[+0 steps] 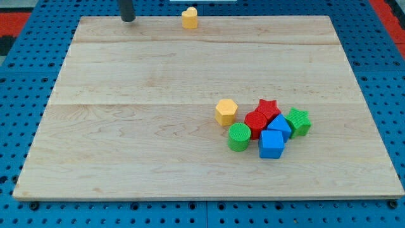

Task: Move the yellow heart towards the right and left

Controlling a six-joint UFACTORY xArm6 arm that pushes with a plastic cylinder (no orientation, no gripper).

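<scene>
The yellow heart [189,18] stands at the board's top edge, a little left of centre. My tip [128,19] is at the top edge too, well to the left of the heart and apart from it. The rod runs up out of the view's top.
A cluster sits right of centre: a yellow hexagon [226,112], a green cylinder [238,137], a red cylinder [255,123], a red star [269,107], two blue blocks [273,140] and a green star [298,121]. The wooden board [126,126] lies on a blue pegboard.
</scene>
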